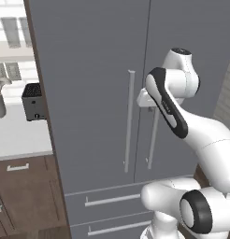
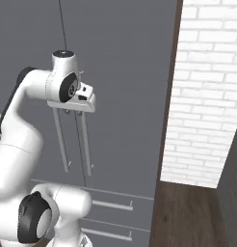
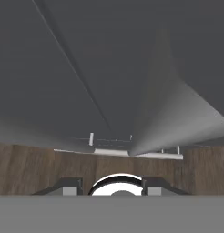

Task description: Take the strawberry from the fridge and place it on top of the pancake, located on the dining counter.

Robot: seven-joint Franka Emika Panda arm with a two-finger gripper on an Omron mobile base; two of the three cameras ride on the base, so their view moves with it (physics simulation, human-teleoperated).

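Two closed doors front the tall matte grey fridge (image 1: 98, 93); mid-frame, the white claw (image 2: 74, 112) sits at the right door's long silver handle (image 1: 153, 140), grip unclear

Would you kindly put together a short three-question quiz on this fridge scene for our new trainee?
1. True or false: both fridge doors are shut.
2. Which door handle is the hand at: A) left door's, B) right door's, C) a drawer's?
3. Name the dark appliance on the worktop left of the fridge.

Key: 1 true. 2 B, the right handle, near its top end. 3 A toaster.
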